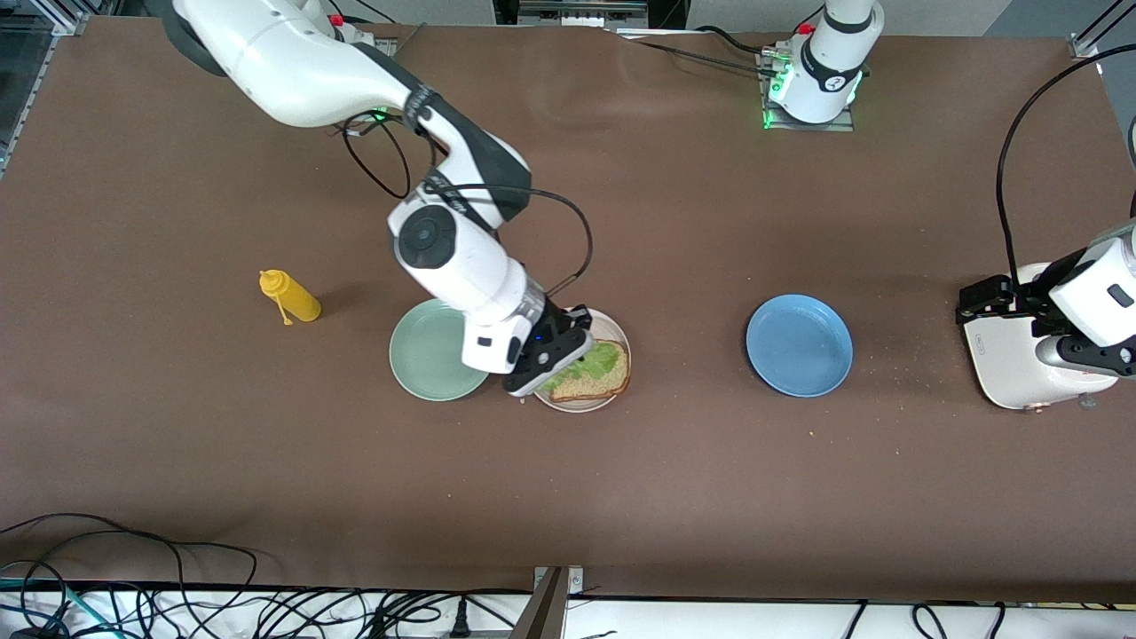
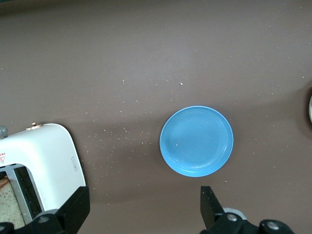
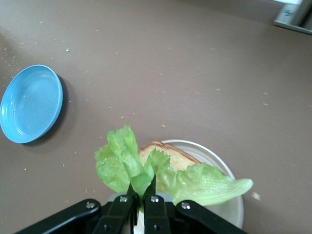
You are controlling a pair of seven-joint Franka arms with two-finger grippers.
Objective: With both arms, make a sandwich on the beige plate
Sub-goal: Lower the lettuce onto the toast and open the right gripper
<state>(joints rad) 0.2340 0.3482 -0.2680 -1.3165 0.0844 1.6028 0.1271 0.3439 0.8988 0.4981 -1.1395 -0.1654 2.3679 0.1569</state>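
The right arm [image 1: 444, 240], entering at the upper left of the front frame, is glossy white with a black elbow sleeve, a round dark grey joint cap and looping black cables. Its small black two-finger right gripper [image 3: 141, 192] shows silver screws. The left arm [image 1: 1087, 306], at the right edge, is white with black fittings; its base glows green.

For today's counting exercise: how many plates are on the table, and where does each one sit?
3. The mint-green plate lies toward the right arm's end; the beige plate, holding bread, sits beside it; the blue plate lies toward the left arm's end, near the toaster.
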